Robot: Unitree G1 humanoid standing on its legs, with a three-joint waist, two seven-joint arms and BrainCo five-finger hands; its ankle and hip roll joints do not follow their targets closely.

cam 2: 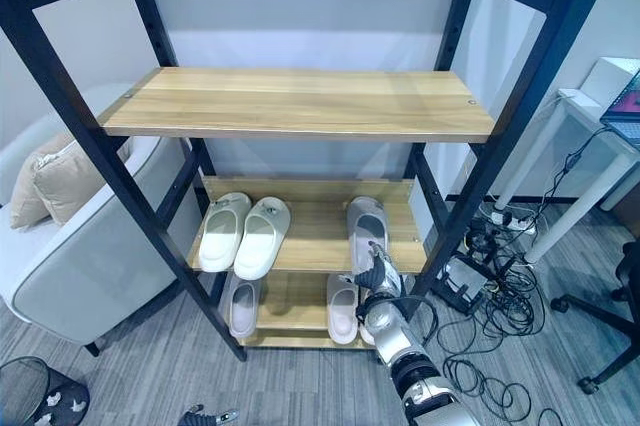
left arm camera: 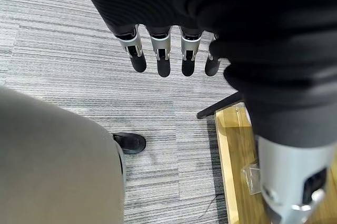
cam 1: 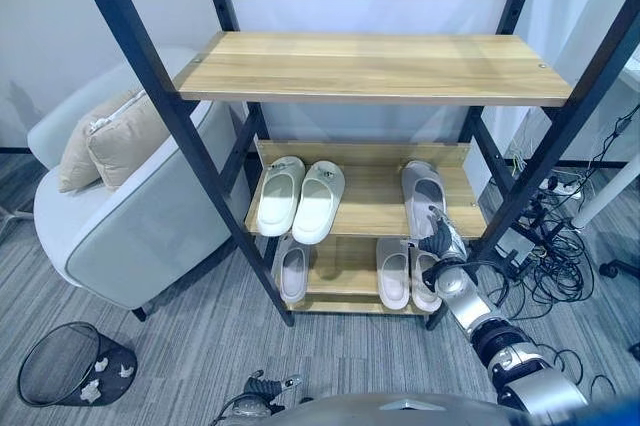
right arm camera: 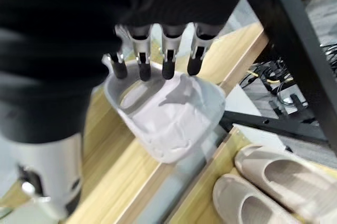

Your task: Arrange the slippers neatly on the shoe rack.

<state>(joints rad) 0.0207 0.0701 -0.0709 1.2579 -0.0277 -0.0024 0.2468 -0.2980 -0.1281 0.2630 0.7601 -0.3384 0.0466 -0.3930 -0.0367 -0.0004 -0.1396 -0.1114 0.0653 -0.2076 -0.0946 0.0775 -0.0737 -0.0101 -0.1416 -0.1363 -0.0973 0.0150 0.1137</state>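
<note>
Rack: the shoe rack point(cam 1: 372, 68) is standing before the robot with a bare top shelf, a middle shelf and a bottom shelf.
Slippers already sitting: a white pair point(cam 1: 300, 196) is lying side by side at the left of the middle shelf; a lone pale slipper point(cam 1: 292, 269) is resting bottom left, and a beige pair point(cam 1: 407, 272) bottom right.
Slipper in hand: the grey slipper point(right arm camera: 168, 113) is lying at the right of the middle shelf, heel toward the front edge and overhanging it a little, just above the beige pair.
Right hand: the right hand point(right arm camera: 155, 50) is reaching over the slipper with fingers straight, tips touching or nearly touching its upper; it is not clasping anything.
Left hand: the left hand point(left arm camera: 163, 50) is hanging low over the carpet, fingers relaxed, holding nothing.
Step, as I judge it: reaching to grasp the grey slipper.
Doing it well: closing the fingers gently on the slipper, keeping it parallel to the white pair, avoiding tipping it off the front edge onto the beige pair below.
</note>
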